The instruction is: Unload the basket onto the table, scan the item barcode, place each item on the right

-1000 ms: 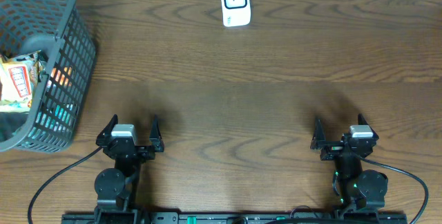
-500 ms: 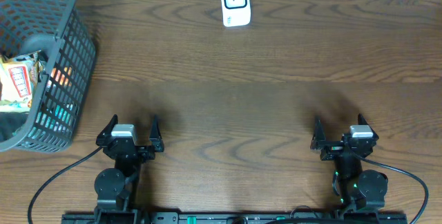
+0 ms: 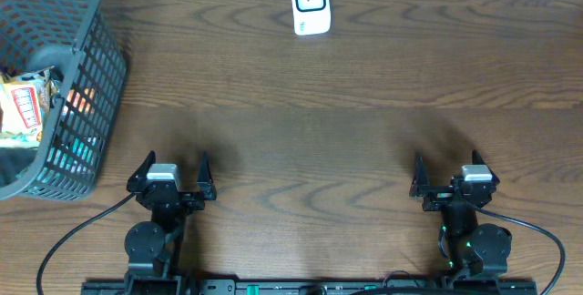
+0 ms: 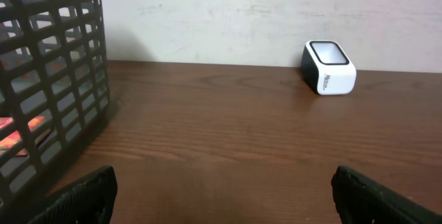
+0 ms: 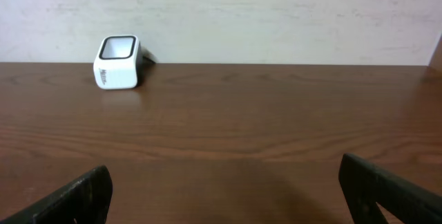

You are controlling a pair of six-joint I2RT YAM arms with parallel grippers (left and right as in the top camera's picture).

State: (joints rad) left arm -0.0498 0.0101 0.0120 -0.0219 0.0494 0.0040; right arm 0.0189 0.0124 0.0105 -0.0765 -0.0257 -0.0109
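At the near edge of the wooden table (image 3: 319,113) the left gripper (image 3: 175,166) and the right gripper (image 3: 446,167) sit well apart, each with its jaws spread wide and nothing between them; at the far left corner stands a dark grey basket (image 3: 96,76), holding packaged items (image 3: 23,104) behind its lattice wall; against the far edge, near the middle, rests the white scanner (image 3: 310,5), its window turned upward, well apart from both grippers and the basket.
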